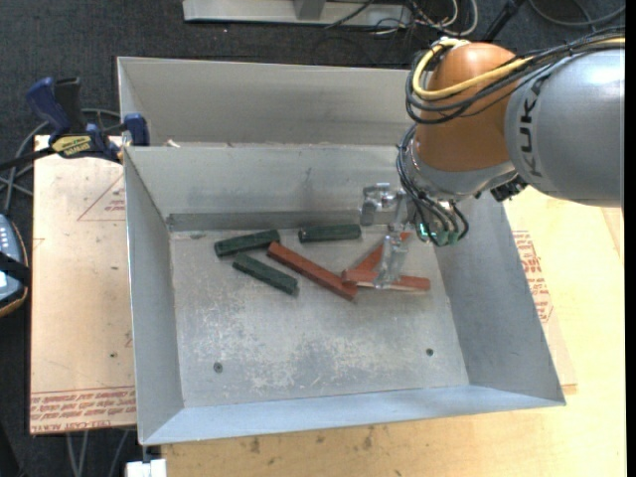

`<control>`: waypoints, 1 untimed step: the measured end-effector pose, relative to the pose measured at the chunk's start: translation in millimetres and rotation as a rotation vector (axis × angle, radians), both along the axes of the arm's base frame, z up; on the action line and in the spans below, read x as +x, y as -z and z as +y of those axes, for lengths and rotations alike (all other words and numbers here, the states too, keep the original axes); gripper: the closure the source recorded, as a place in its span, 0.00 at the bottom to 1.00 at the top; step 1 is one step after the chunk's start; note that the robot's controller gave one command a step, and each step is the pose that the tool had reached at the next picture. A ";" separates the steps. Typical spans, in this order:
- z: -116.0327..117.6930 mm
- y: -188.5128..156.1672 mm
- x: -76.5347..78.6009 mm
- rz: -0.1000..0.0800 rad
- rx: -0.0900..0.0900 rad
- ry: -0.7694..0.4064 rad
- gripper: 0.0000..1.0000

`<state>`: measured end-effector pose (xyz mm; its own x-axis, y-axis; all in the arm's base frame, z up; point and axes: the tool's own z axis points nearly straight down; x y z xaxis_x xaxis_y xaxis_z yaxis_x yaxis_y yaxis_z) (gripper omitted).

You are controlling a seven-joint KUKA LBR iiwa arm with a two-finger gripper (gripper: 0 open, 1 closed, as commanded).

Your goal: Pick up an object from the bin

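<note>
- Where the reddish-brown pieces meet, right of the middle of the bin floor, lies the likeliest thing to pick: a short reddish-brown bar point(405, 284) lying flat, its long axis running left to right.
- Over its left end rises a second short reddish-brown piece point(366, 264), tilted up toward the far right. I cannot tell whether the two touch or only overlap from this angle.
- The gripper point(396, 264) hangs right over this small cluster, its tip down among the pieces, right over the flat bar and close beside the tilted one. Whether it is open or closed cannot be told, and nothing can be seen gripped in it.
- The relation that counts: the flat bar lies right at the tip. I judge a grasp would have to close near-to-far across the bar's narrow width.
- A longer reddish-brown bar point(310, 271) runs from far left to near right, its near-right end reaching the cluster, so it may get dragged along.
- Farther left lie three dark green bars, one by the far wall point(329, 233) and two side by side point(246, 243) point(266, 274), all apart from the gripper.
- Within the bin point(149, 266), the cluster sits nearer the right wall, on the side the arm reaches in from.
</note>
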<state>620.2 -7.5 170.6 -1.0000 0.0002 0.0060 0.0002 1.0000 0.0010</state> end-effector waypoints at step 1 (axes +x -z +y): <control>-5.8 -55.3 17.3 -0.014 -0.001 -0.154 0.00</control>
<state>637.4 -13.3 226.0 -0.9882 -0.1532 -0.0079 -0.1532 0.9882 -0.0007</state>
